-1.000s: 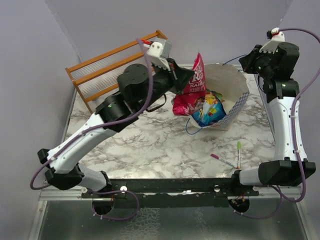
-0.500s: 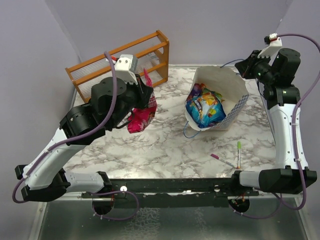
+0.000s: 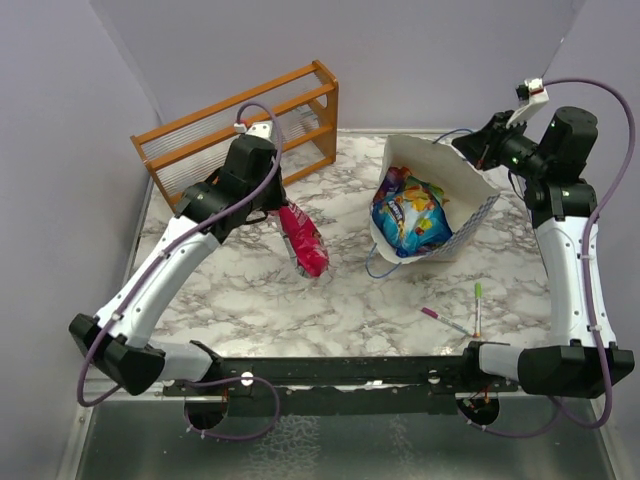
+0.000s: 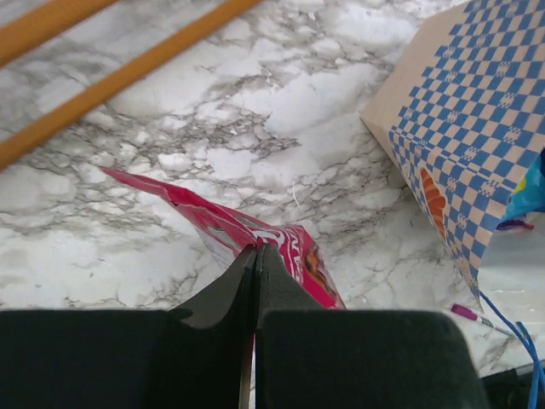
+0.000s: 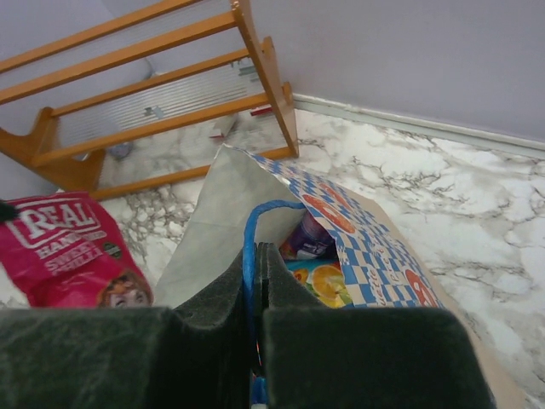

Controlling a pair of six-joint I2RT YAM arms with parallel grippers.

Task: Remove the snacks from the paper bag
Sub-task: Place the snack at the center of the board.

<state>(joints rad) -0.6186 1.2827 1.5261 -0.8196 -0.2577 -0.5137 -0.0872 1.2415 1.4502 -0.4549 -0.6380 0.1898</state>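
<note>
The paper bag [image 3: 468,185] lies at the back right of the marble table, mouth open upward. Several snacks [image 3: 410,212] show inside it: blue, purple and orange packets, also in the right wrist view [image 5: 317,277]. My left gripper [image 3: 283,208] is shut on the top edge of a red snack packet [image 3: 306,245], which hangs left of the bag, its lower end near the table. In the left wrist view the fingers [image 4: 281,285] pinch the packet [image 4: 294,247]. My right gripper [image 3: 472,150] is shut on the bag's blue cord handle [image 5: 249,243] at the far rim.
A wooden rack [image 3: 235,125] stands at the back left, just behind the left gripper. A green marker [image 3: 478,305] and a pink marker [image 3: 440,320] lie near the front right. The bag's checked side [image 4: 477,145] is to the right of the left gripper.
My left arm has carried the red packet out of the bag, leftward, then lowered it toward the table. My right gripper has shifted slightly left, still holding the bag's handle.
</note>
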